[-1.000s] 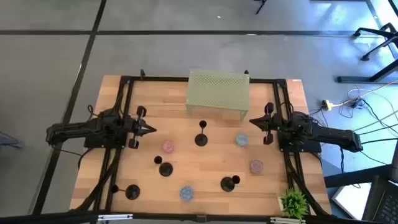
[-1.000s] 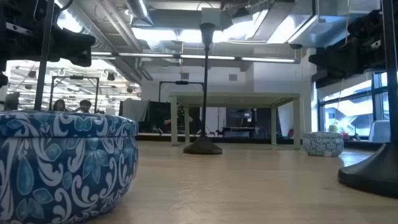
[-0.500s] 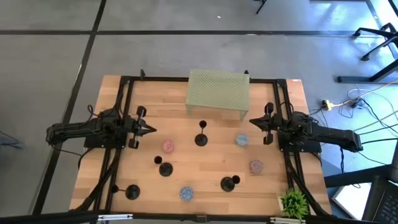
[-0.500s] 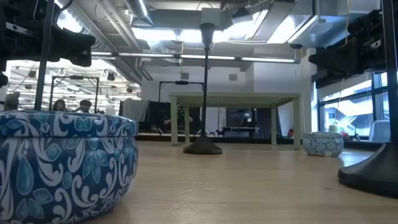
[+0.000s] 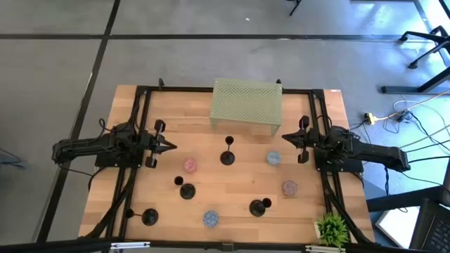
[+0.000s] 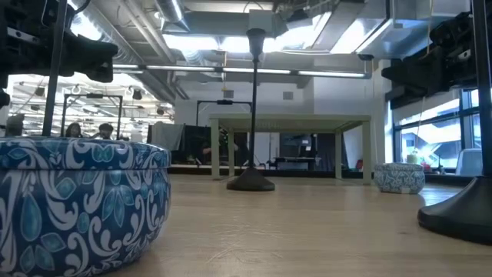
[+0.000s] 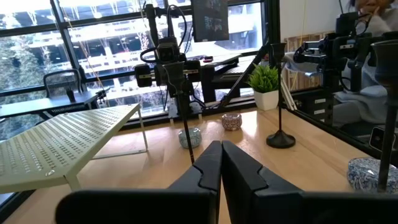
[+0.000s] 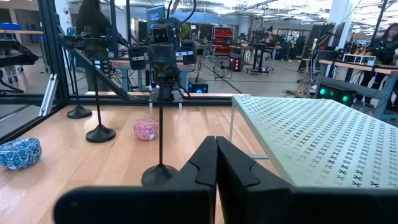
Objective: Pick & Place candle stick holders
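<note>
Nothing has yet been picked up: four candle stick holders stand loose on the table, one at centre (image 5: 228, 156), one at 8 o'clock (image 5: 185, 190), one at 5 o'clock (image 5: 258, 206) and one near the 7 o'clock corner (image 5: 148, 216). The left gripper (image 5: 169, 147), at 9 o'clock, and the right gripper (image 5: 286, 137), at 3 o'clock, are both closed and empty. The whole job appears to remain.
</note>
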